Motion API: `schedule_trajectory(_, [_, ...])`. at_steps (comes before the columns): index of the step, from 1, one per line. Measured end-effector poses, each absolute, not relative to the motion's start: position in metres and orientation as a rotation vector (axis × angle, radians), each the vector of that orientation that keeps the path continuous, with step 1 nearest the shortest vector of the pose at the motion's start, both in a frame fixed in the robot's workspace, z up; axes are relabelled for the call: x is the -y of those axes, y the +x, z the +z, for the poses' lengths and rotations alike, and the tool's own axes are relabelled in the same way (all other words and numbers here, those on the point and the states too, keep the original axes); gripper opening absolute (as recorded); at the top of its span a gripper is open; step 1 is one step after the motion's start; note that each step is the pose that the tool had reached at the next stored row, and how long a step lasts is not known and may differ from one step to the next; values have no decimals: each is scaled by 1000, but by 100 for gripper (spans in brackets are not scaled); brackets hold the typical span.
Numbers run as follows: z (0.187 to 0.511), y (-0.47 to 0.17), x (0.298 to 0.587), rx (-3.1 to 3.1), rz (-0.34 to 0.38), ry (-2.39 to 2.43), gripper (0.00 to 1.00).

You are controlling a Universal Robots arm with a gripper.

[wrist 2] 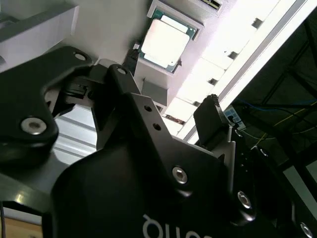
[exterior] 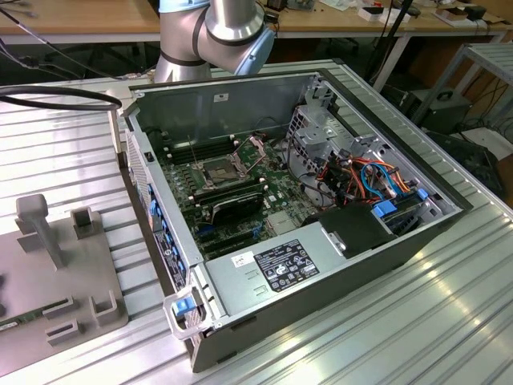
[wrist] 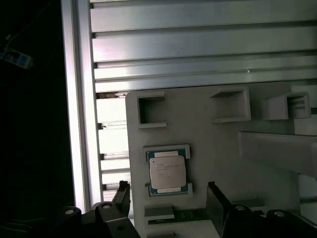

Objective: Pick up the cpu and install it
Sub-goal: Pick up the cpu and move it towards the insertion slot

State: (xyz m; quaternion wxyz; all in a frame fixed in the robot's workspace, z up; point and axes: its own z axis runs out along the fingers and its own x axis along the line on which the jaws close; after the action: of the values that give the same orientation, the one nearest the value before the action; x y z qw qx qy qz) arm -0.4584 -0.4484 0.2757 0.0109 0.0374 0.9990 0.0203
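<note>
The cpu [wrist: 168, 172] is a small flat square chip with a dull silver top and a green rim. It lies in a shallow nest on the grey fixture plate [wrist: 208, 144]; in the second wrist view the cpu [wrist 2: 165, 43] lies just beyond the fingertips. My gripper [wrist: 171, 198] hovers over the plate, open, its two black fingers [wrist: 217, 201] standing wider apart than the chip and apart from it. The gripper [wrist 2: 168, 87] holds nothing. In the exterior view the dark square socket [exterior: 218, 171] sits on the motherboard inside the open computer case [exterior: 264, 184].
The fixture plate [exterior: 48, 273] at the exterior view's left carries raised grey blocks and an upright post [exterior: 40, 224]. Ribbed aluminium table profiles [wrist: 198, 44] run beside it, ending in a table edge [wrist: 79, 124]. The case holds cables, a power supply [exterior: 280, 269] and a drive cage.
</note>
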Motion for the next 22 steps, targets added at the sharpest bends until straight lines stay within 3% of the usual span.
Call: schedule_trajectory(22, [265, -458, 448, -3117, 63, 117, 72])
